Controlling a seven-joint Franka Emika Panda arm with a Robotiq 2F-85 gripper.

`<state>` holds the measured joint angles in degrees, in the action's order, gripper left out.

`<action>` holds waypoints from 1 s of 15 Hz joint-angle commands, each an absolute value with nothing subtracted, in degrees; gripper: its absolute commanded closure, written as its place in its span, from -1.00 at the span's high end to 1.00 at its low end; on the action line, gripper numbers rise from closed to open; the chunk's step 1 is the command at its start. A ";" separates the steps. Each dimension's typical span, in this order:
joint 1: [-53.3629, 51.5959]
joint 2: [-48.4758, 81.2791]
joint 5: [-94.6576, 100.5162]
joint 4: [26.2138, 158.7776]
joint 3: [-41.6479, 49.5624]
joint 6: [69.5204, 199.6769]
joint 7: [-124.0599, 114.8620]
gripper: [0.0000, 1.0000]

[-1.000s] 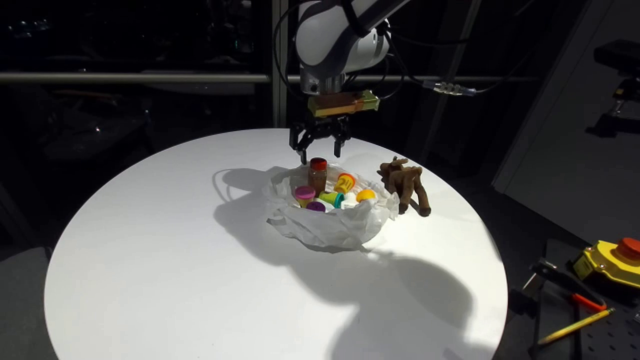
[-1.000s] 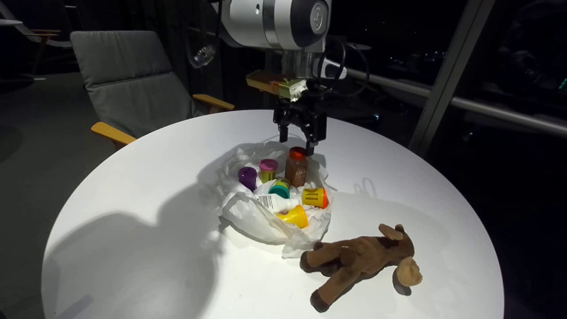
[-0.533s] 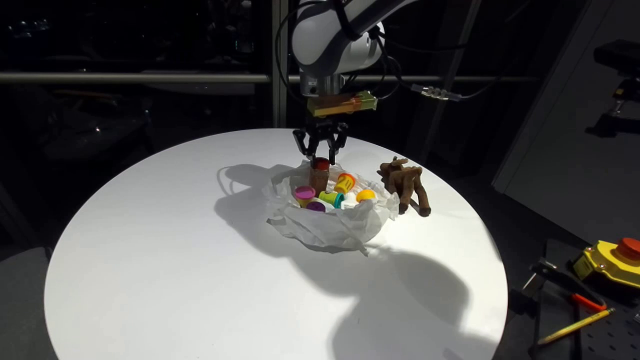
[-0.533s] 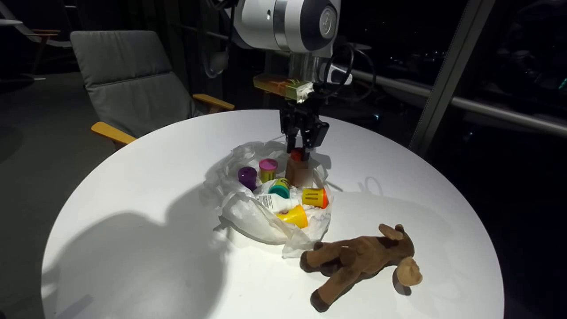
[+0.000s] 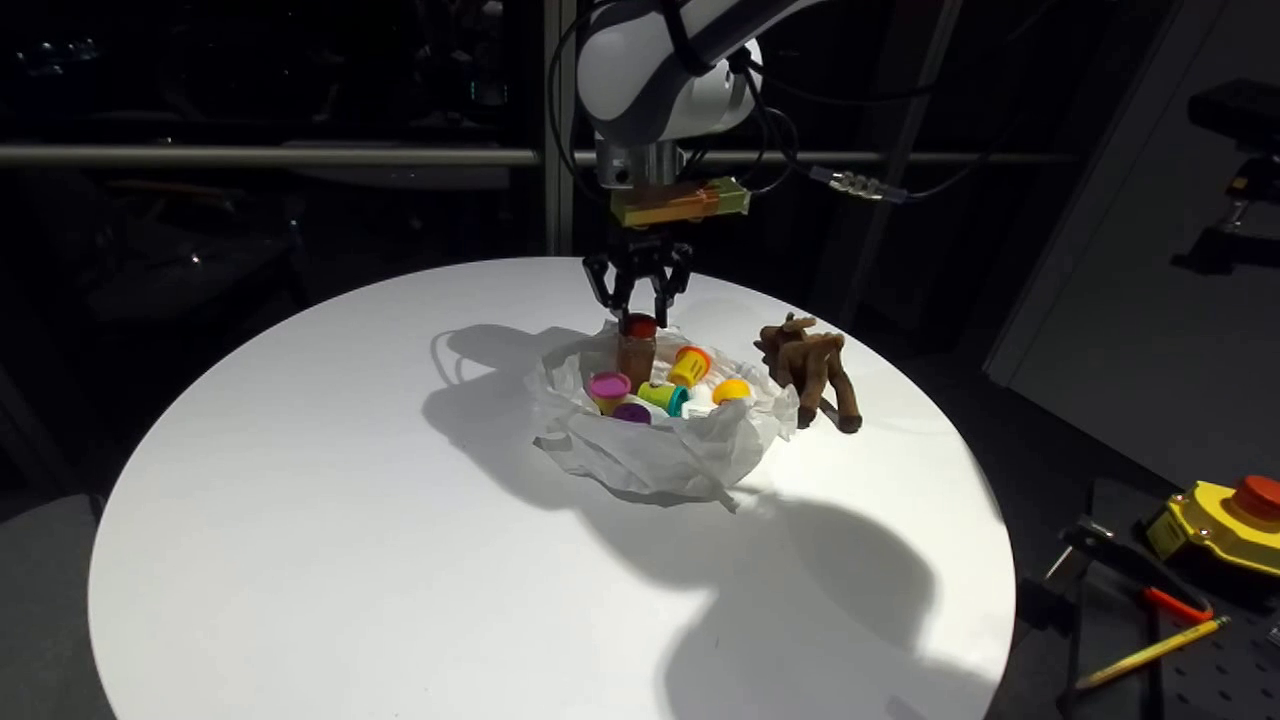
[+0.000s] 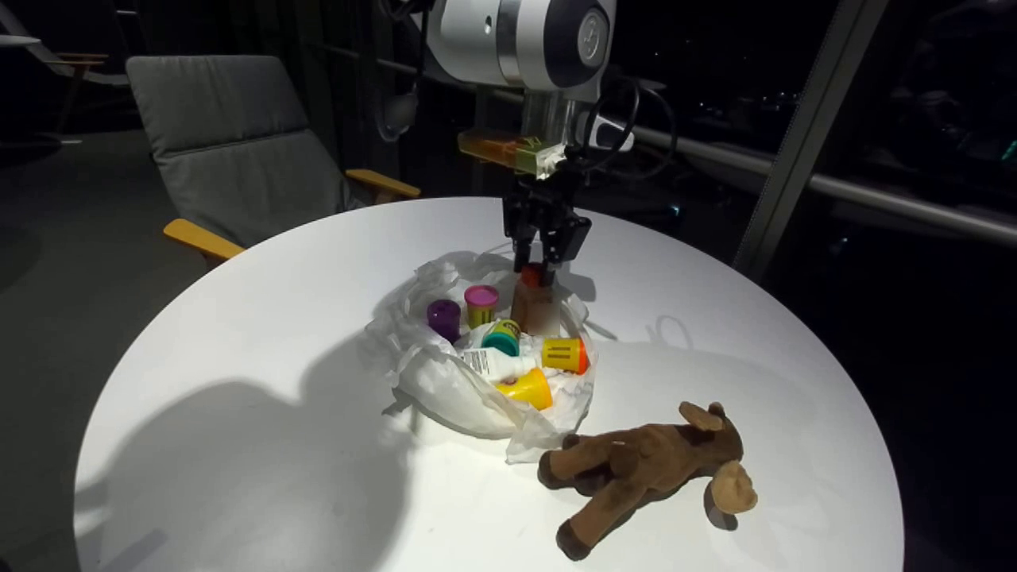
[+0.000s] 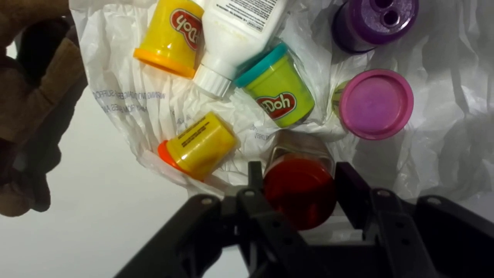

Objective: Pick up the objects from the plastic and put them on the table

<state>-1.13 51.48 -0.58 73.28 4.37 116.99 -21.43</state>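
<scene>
White table point(image 5: 350, 560), "WARNING"-printed plastic point(image 7: 123, 79), green "Doh" tub point(image 7: 287, 87), jaws gripping jar point(image 7: 301, 185)

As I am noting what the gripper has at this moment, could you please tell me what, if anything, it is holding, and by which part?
It holds the red-lidded jar by its lid, the fingers closed on opposite sides.

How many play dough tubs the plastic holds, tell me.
4, in the wrist view: a pink-lidded tub at right; a green tub right of the white bottle; a yellow tub left of it; a second yellow tub below them. The plastic may hide more.
</scene>
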 commanded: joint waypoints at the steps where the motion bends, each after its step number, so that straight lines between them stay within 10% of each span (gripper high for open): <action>1: -2.47 44.67 -0.55 79.78 4.87 118.48 -21.88 -0.50; 15: -18.63 17.40 16.38 117.91 1.12 132.65 -30.18 -0.50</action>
<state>-15.71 24.61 13.01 108.20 3.09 129.37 -26.84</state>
